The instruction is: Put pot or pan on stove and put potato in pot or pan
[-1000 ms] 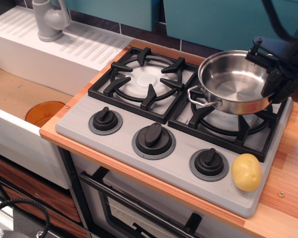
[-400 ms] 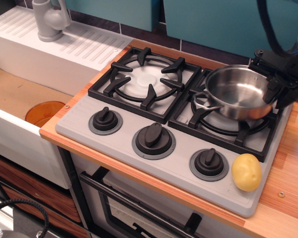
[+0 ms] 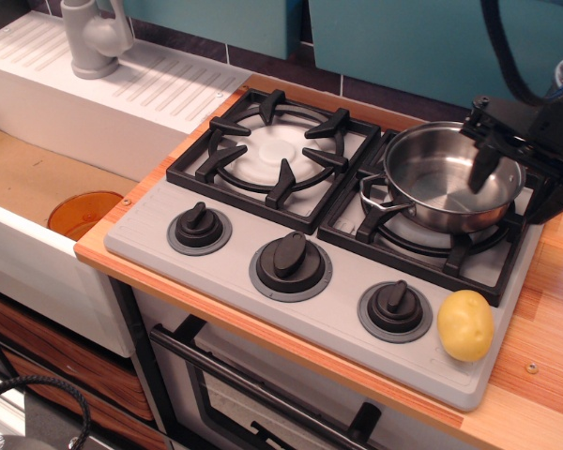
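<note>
1. On the right burner, at about 3 o'clock of the stove, the pot sits on the black grate, level as far as the view shows.
2. The gripper straddles the pot's far right rim at 3 o'clock: one dark finger reaches down inside the bowl, the other lies outside the wall. The jaws have just loosened.
3. The step in hand looks like the end of the first half: pot on stove, release just made.
4. The potato lies on the stove's grey front panel at about 5 o'clock, just beside the right knob and well apart from the pot.
5. The next move would call for the jaws to lift clear of the rim, swing toward 5 o'clock and come down over the potato.
6. The pot is shallow, round and shiny steel, with a small loop handle showing at its 9 o'clock side; its bowl is empty.
7. The potato is smooth, yellow and egg-shaped; it may roll if nudged off-centre.
</note>
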Action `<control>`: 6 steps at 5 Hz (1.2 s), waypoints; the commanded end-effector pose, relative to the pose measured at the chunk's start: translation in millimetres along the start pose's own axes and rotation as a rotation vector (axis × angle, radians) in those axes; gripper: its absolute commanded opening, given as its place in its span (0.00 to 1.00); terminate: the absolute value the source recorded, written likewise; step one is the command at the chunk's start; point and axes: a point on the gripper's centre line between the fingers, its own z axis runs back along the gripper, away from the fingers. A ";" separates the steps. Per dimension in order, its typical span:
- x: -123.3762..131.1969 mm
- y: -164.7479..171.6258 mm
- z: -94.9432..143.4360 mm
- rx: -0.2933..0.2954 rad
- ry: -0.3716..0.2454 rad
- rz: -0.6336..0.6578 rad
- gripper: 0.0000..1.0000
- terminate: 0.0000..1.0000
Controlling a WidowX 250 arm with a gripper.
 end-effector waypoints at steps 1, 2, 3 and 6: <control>6.8 21.4 65.6 -0.040 -0.019 -0.051 1.00 0.00; 6.8 21.4 65.6 -0.040 -0.019 -0.051 1.00 0.00; 6.8 21.4 65.6 -0.040 -0.019 -0.051 1.00 0.00; -45.5 10.6 71.7 0.010 -0.044 0.042 1.00 0.00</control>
